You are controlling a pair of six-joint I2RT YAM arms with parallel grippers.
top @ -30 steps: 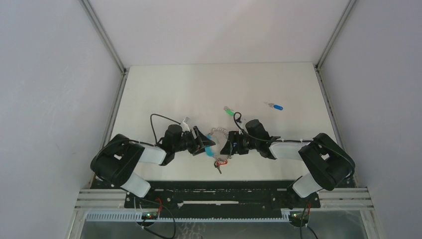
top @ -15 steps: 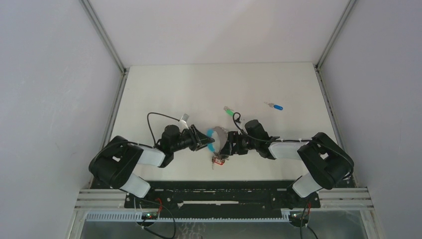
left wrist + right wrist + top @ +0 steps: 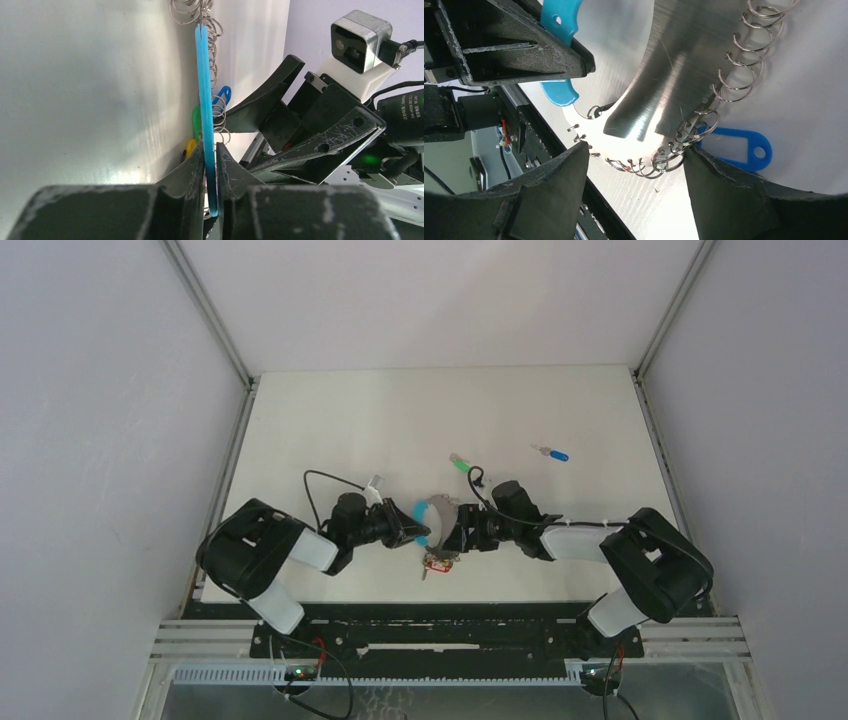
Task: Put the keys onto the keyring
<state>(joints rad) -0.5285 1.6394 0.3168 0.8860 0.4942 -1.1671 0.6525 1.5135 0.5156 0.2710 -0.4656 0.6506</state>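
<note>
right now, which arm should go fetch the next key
Right. The left gripper is clamped on the keyring at its turquoise sleeve, so it is busy. The right gripper is open, and the green key and blue key lie on the table just beyond it, on its side.

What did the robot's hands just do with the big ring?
The left hand shut on the keyring by its turquoise sleeve. The right hand hardly moved; the green key and blue key stayed put.
</note>
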